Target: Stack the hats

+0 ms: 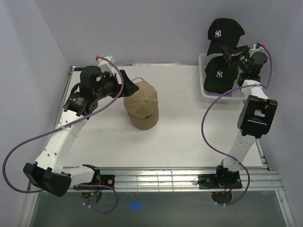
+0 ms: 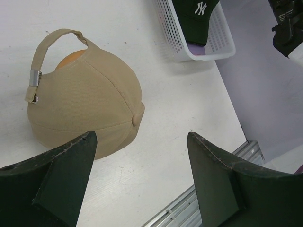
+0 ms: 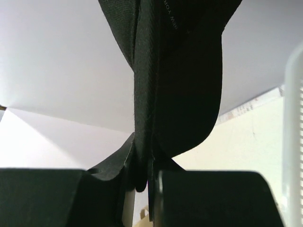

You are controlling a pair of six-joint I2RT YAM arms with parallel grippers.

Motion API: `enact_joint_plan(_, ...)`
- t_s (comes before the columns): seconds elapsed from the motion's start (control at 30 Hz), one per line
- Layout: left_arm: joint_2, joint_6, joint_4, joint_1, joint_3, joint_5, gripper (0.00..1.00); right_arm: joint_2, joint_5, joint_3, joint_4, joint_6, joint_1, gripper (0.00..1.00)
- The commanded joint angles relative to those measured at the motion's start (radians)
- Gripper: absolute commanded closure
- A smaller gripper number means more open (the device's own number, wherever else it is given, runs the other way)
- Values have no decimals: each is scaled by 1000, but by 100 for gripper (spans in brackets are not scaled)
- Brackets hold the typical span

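**Right fingers pinched on a black cap over the basket**

Dark fabric fills the right wrist view. The right gripper is closed almost completely on a fold of the black cap, which rises from between its jaws. From the top camera, this cap is held up in the air at the far right corner, above and behind the white mesh basket. A second dark cap lies inside the basket.

The left gripper is spread wide and holds nothing. The tan cap sits on the table just beyond its fingertips, crown up. The back strap and metal buckle face the left wrist camera, and an orange-brown wooden form shows through the strap opening.

Both dark caps carry a white embroidered "NY" on the front. Small white print on the held cap's fabric is too partial to read.

The table is white and has a slotted metal rail at its near edge. Pale, plain walls close it in.
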Motion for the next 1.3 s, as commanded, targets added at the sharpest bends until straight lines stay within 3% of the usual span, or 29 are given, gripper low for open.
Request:
enact_joint_plan(0.0, -47, -19, 12, -2, 9, -3, 12, -52, -23, 98, 113, 65, 3, 92)
enact_joint_plan(0.37, -32, -143, 22, -2, 133, 61, 13, -260, -29, -55, 175, 182, 120, 92)
enact_joint_plan(0.7, 20, -203, -15, -2, 265, 103, 13, -469, 33, -359, 273, 191, 405, 92)
enact_joint_plan(1.0, 27, -241, -18, -2, 307, 107, 13, -529, 120, -638, 469, 233, 640, 92)
enact_joint_plan(1.27, 27, -240, -20, -2, 278, 98, 12, -549, 186, -770, 584, 248, 773, 92)
